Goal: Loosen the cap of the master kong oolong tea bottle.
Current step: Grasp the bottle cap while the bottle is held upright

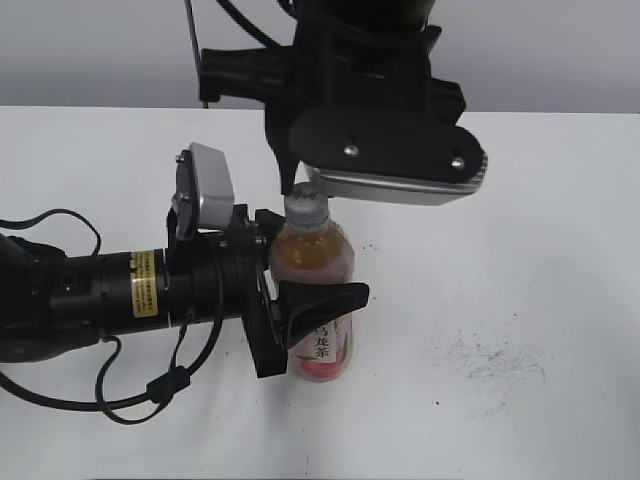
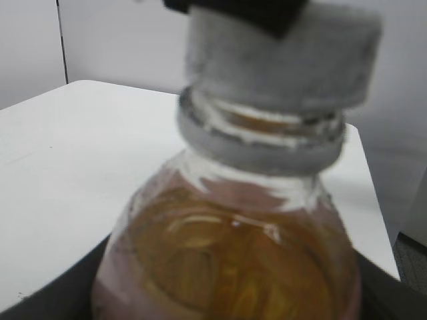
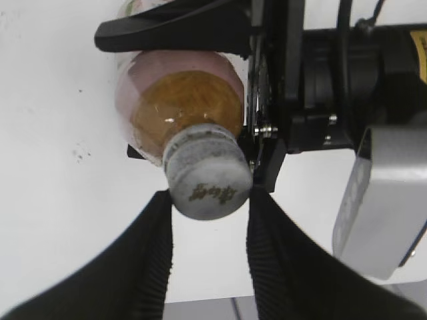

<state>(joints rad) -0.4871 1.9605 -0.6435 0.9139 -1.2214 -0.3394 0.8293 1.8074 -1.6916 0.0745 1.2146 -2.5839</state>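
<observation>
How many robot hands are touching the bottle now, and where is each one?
2. The left hand clamps the body of the bottle from the side. The right hand comes from above and has its fingers on both sides of the cap.

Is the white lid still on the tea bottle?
On: the cap sits atop the bottle neck.

Black arms, black cables (image 1: 60,225), yellow label (image 1: 146,283), silver camera housing (image 1: 206,188)
</observation>
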